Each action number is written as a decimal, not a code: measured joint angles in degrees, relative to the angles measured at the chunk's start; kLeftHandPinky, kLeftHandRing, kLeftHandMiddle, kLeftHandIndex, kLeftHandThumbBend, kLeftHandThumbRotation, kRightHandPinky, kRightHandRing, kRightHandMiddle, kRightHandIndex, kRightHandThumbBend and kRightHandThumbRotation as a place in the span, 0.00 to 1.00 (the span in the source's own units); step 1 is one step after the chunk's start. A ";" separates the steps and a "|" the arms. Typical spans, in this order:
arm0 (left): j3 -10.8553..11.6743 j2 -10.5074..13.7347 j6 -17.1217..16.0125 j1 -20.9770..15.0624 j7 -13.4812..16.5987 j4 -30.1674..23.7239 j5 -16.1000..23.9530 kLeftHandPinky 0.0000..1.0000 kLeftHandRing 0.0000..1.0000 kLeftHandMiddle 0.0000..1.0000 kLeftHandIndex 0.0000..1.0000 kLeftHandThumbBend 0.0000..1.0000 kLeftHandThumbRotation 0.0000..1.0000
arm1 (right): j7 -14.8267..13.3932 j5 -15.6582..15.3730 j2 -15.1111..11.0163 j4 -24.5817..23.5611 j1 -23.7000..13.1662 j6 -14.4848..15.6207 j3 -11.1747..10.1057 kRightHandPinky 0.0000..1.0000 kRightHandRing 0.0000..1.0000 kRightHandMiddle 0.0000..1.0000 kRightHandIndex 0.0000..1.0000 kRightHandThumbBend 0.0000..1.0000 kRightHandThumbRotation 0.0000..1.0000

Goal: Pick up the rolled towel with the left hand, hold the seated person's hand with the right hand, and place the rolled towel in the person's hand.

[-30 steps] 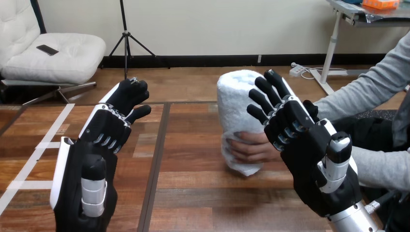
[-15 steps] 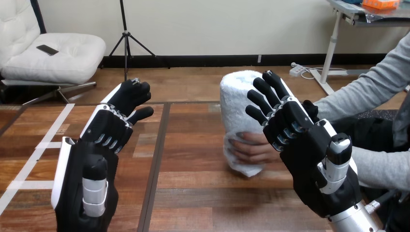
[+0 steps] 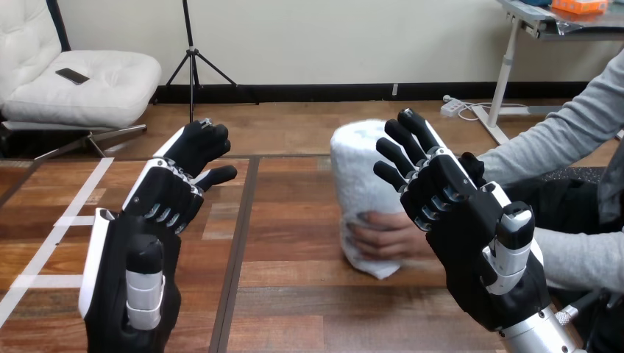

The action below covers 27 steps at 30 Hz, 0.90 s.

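We see the rolled towel (image 3: 357, 173) upright at the frame's centre, with the person's hand (image 3: 386, 235) wrapped round its lower part. The right hand (image 3: 449, 198), fingers spread, is nearer, just right of it. The left hand (image 3: 165, 195), loosely open and empty, is well apart at the frame's left.

Head-mounted view, forward and down (close) over the wooden table (image 3: 309, 294)

Bare table (image 3: 309, 309) is seen between the left hand (image 3: 158, 213) and right hand (image 3: 456, 213); beyond, the way is blocked by the rolled towel (image 3: 357, 169).
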 measured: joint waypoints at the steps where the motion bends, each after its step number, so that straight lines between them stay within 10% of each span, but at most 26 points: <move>1: -0.01 0.00 0.00 0.00 0.00 0.04 0.00 0.77 0.86 0.85 0.84 0.81 0.99 | 0.02 0.00 0.00 0.00 0.00 0.00 -0.02 1.00 1.00 0.99 0.98 1.00 1.00; 27: -0.03 0.00 0.25 -0.02 0.07 0.10 0.10 0.76 0.85 0.84 0.84 0.82 0.99 | 0.18 -0.01 -0.06 0.00 -0.03 0.09 -0.63 1.00 0.98 0.97 0.96 1.00 1.00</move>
